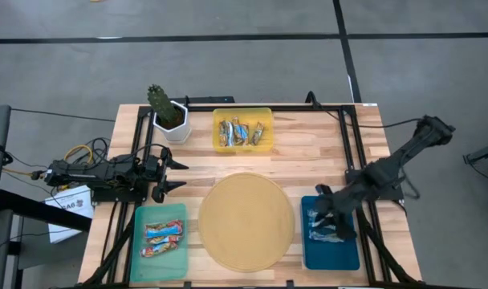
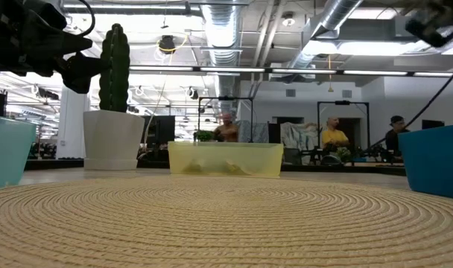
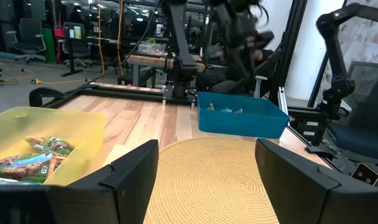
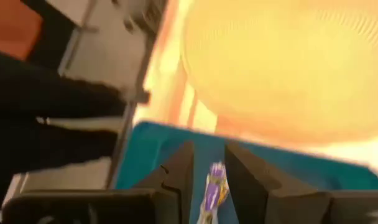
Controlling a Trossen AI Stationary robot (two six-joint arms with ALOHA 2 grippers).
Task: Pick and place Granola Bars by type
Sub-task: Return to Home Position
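Note:
Several granola bars lie in the yellow tray at the back middle. Two red-and-blue bars lie in the teal tray at the front left. Blue-white bars lie in the blue tray at the front right. My right gripper hangs above the blue tray, slanting down, its fingers a little apart. In the right wrist view a bar shows through the gap of the gripper, narrower than the gap. My left gripper waits open at the table's left, level.
A round woven mat covers the middle of the table between the trays. A cactus in a white pot stands at the back left beside the yellow tray. A black frame borders the table. People sit in the room behind.

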